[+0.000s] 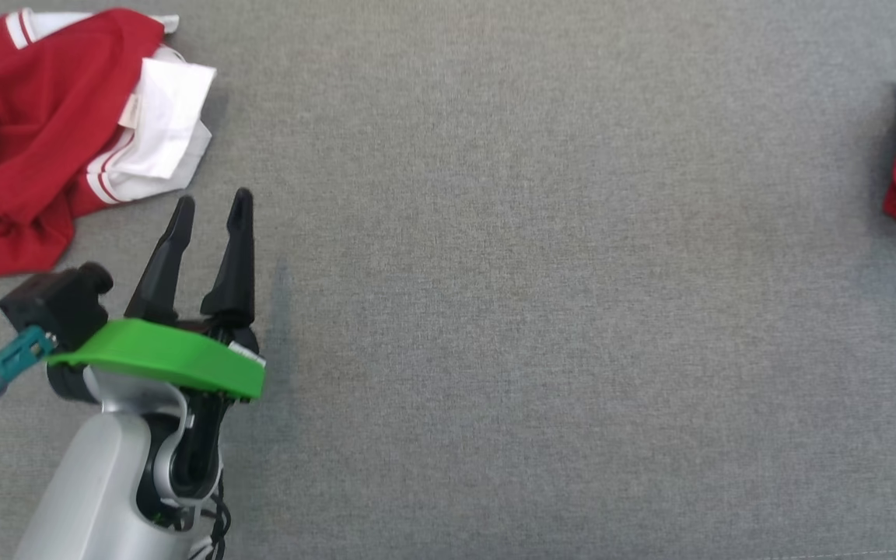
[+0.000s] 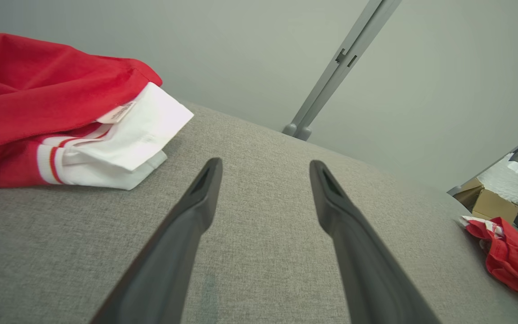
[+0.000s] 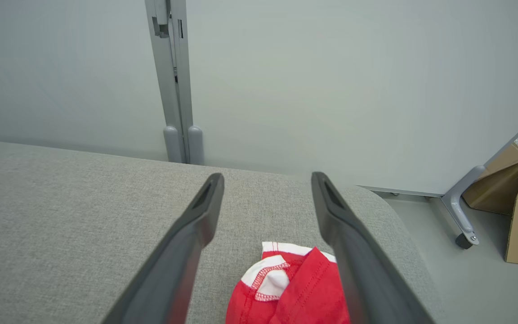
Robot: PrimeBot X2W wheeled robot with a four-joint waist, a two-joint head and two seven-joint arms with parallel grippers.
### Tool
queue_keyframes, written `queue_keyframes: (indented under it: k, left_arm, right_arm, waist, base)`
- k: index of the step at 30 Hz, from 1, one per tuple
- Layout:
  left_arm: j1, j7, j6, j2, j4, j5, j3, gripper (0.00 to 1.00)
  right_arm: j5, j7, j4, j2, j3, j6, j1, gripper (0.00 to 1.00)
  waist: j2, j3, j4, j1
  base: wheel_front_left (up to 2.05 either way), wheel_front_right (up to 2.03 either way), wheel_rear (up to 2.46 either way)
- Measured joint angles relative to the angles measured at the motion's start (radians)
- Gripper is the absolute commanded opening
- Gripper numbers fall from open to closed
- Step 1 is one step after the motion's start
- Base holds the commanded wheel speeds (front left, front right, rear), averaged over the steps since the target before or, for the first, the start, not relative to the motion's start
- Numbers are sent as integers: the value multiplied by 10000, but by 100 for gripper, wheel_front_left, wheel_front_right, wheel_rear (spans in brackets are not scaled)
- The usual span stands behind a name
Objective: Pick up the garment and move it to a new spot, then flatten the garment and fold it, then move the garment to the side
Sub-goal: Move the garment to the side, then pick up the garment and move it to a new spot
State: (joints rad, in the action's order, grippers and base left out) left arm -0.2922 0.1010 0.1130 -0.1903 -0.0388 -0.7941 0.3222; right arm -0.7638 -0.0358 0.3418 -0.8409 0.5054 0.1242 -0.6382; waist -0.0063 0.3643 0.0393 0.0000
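At the near left of the grey fabric-covered tabletop (image 1: 495, 311), we find the left hand (image 1: 212, 201) with its two dark fingers spread, pinching nothing. Just beyond its tips, ahead and to the left, lies the crumpled red garment with white striped trim (image 1: 28, 132), a heap with no clear long axis. We judge it the coming pickup and the left arm the nearer. At the far right edge, a compactly bundled red-and-white garment (image 3: 295, 292) lies just under the right hand (image 3: 266, 177), likewise spread and empty.
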Motion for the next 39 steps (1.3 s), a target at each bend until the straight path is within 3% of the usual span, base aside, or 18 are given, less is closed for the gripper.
queue_keyframes:
  k: [10,18,26,32,39]
  left_arm:
    - [1014,949,0,-539,897,554,-481,100]
    - [2062,1133,-77,-792,1580,871,-380,100]
    - [2676,1218,-88,-920,1873,1195,-278,100]
    - [2817,1292,-123,-991,1847,1300,-182,100]
    - [2816,1304,-174,-802,1848,1350,-35,100]
  right_arm:
    - [332,-2341,-382,1657,-199,8,1765,100]
    - [790,-2265,-59,2980,-178,10,3675,100]
    - [1603,-2259,138,3578,-395,10,4903,100]
    - [2230,-2259,-299,3699,-1141,10,5196,100]
    - [2815,-2259,-830,3908,-1544,10,5680,100]
  waist:
    - [0,-1243,-28,0]
    - [0,-2297,-70,0]
    - [0,-3224,-218,-1]
    - [0,-3550,-422,-1]
    - [0,-3634,-149,-1]
  base:
    - [0,0,0]
    - [0,0,0]
    - [0,0,0]
    - [0,0,0]
    - [0,0,0]
